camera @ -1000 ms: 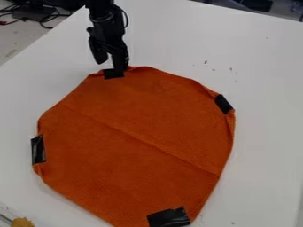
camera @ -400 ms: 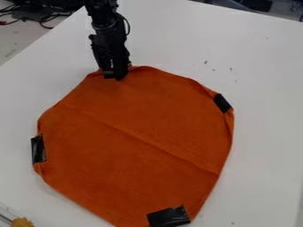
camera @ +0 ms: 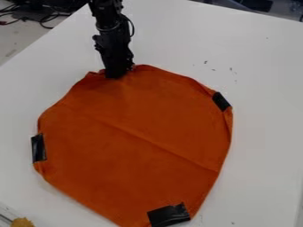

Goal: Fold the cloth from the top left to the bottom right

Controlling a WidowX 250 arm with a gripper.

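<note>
My gripper (camera: pixel 118 72) hangs at the top left edge of the orange cloth (camera: pixel 133 137), its fingers shut on that edge. They hide the black patch there. The cloth lies spread out, roughly eight-sided, with a faint crease running across its middle from upper left to lower right. Near my fingers its edge is bunched and slightly raised. Black patches mark its left corner (camera: pixel 38 147), its right corner (camera: pixel 221 101) and its bottom corner (camera: pixel 169 215).
The white table (camera: pixel 260 133) surrounds the cloth. A small yellowish-brown object (camera: pixel 22 222) stands at the lower left corner of the view. Dark cables (camera: pixel 46 18) lie beyond the table's edge at the upper left.
The gripper's fingers have gone from open to shut on the cloth's edge, and the gripper has shifted slightly right. The nearby edge has bunched, and the cloth's side corners have shifted slightly.
</note>
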